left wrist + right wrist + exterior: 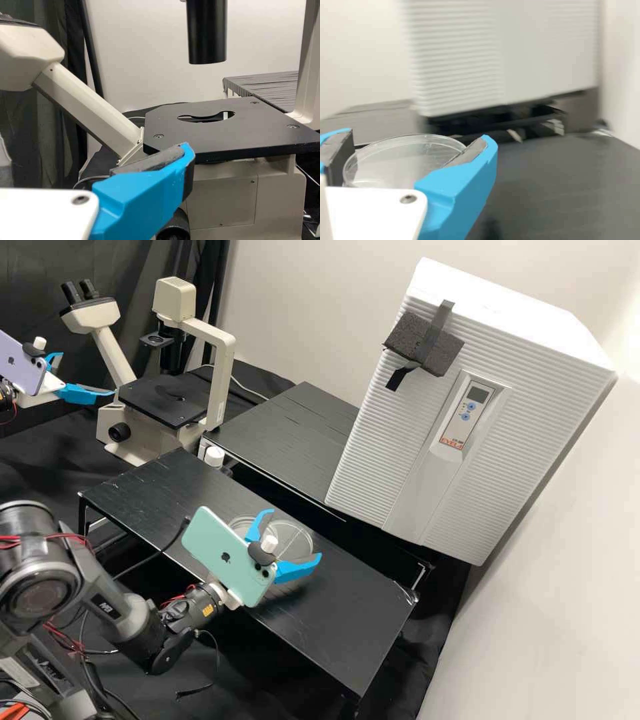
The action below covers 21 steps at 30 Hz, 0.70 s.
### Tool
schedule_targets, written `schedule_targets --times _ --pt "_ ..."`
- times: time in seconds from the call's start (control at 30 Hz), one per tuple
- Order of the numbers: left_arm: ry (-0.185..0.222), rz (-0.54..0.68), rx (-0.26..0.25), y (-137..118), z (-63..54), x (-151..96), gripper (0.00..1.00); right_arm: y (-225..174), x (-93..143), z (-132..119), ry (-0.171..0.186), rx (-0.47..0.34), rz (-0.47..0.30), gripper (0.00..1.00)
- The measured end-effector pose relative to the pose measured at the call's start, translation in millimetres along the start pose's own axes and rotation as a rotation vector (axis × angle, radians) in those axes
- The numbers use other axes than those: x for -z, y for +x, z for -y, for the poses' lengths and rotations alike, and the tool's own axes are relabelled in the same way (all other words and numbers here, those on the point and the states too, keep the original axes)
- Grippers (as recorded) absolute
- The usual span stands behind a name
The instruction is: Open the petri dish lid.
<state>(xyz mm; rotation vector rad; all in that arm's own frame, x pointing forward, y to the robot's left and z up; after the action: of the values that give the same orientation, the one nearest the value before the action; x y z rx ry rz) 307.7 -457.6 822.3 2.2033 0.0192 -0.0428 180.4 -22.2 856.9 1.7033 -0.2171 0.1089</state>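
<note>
Right gripper (296, 533): jaws clenched on petri dish lid (297, 544), right of microscope (220, 383), well apart from it. Other clear dish part (244, 523) between lid and microscope. Left gripper (87, 374): jaws released, just left of microscope.

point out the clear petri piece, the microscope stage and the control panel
clear petri piece (405, 160): right wrist view, its flat face
microscope stage (215, 137): left wrist view, its top beside the opening
control panel (477, 393): high view, its dark display
</note>
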Motion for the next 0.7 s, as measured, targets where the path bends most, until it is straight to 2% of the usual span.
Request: schedule_targets --times 0.2,0.37,0.47,0.57,0.6,0.7 --pt "0.000 0.000 0.000 0 0.0 0 1.00 9 -19 -18 0.031 -0.077 0.087 0.00" --pt "0.000 0.000 0.000 0 0.0 0 1.00 11 -23 -18 0.041 -0.079 0.108 0.00" --pt "0.000 0.000 0.000 0 0.0 0 1.00 12 -23 -14 0.029 -0.061 0.107 0.00" --pt "0.000 0.000 0.000 0 0.0 0 1.00 13 -24 -11 0.002 -0.046 0.109 0.00" --pt "0.000 0.000 0.000 0 0.0 0 1.00 13 -24 -11 -0.007 -0.043 0.106 1.00" --pt "0.000 0.000 0.000 0 0.0 0 1.00 12 -24 -9 -0.016 -0.039 0.106 1.00"
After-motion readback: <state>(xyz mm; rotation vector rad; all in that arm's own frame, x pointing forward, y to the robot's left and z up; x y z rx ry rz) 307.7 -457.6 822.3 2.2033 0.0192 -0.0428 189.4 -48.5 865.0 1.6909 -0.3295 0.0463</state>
